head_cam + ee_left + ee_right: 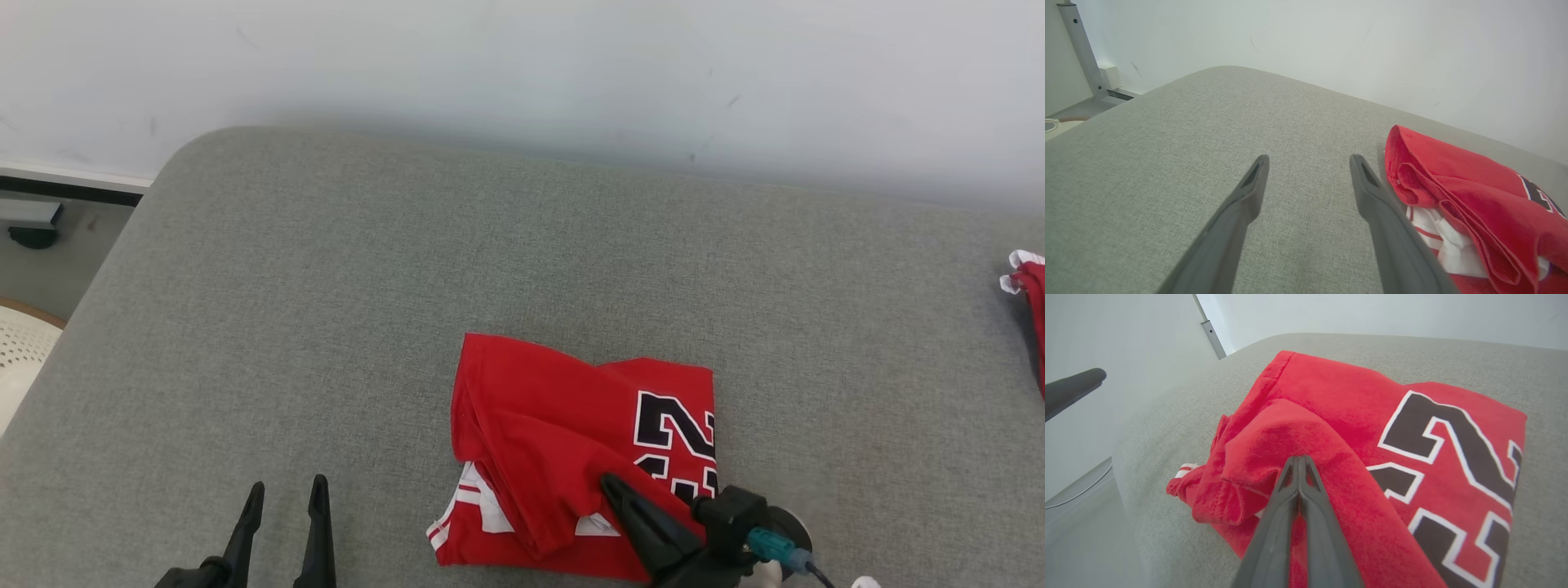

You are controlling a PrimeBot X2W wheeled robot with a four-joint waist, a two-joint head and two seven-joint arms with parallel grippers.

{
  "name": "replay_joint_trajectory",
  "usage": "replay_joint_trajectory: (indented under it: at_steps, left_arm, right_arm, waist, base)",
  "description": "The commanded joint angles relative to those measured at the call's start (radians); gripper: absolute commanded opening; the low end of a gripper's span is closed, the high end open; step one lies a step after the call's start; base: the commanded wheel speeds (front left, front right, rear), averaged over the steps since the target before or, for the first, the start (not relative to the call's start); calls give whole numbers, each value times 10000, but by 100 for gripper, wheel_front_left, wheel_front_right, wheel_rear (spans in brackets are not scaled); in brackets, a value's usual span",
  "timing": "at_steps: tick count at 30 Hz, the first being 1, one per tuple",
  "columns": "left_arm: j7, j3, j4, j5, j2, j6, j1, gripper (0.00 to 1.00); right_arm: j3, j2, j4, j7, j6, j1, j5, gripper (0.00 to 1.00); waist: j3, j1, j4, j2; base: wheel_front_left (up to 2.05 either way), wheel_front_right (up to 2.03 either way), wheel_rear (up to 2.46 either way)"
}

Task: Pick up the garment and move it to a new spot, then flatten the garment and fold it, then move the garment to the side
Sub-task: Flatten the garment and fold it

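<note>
Right end effector, pressed together on the jersey's loose top fold, may drag it open when sliding; left end effector hangs spread.

Grey fabric-covered tabletop with a folded red garment.
The garment lies near the front edge, right of centre, black-and-white numerals facing up; a second red-and-white cloth lies at the far right edge, well apart.

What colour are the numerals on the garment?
Black numerals with a white outline, on the red garment. Best in the right wrist view.
</note>
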Motion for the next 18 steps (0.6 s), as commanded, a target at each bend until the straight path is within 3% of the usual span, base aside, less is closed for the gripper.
replay_joint_trajectory:
  at_steps: [1, 8, 9, 11, 12, 15, 18]
  left_arm:
    - [-36, 40, -46, -17, 2, 14, 28, 100]
    - [-38, 46, -66, -39, 2, 14, 100, 100]
    - [-38, 48, -69, -30, 2, 14, 114, 100]
    - [-38, 51, -71, -17, 2, 14, 137, 100]
    - [-38, 53, -69, -13, 4, 14, 145, 100]
    - [-38, 47, -61, -5, 2, 14, 160, 100]
    - [-36, 45, -47, -9, 2, 14, 173, 100]
  right_arm:
    - [-121, -58, -163, -33, -22, -33, -33, 0]
    - [-672, -279, -1498, -32, -22, 711, -345, 0]
    - [-680, -310, -1667, -32, -22, 860, -390, 21]
    - [-677, -337, -1957, -32, -22, 1102, -475, 49]
    - [-650, -329, -2112, -32, -22, 1257, -478, 58]
    - [-513, -261, -2428, -32, -22, 1671, -372, 98]
    - [-312, -187, -2434, -32, -22, 1908, -248, 100]
  waist:
    - [-10, 0, -27, 0]
    - [-121, 0, -59, 0]
    - [-138, 0, -59, 0]
    - [-170, 0, -47, 0]
    - [-185, 0, -35, 0]
    - [-221, 0, 7, 0]
    - [-237, 0, 46, 0]
  base:
    - [0, 0, 0]
    - [0, 0, 0]
    - [0, 0, 0]
    - [0, 0, 0]
    - [0, 0, 0]
    - [0, 0, 0]
    - [0, 0, 0]
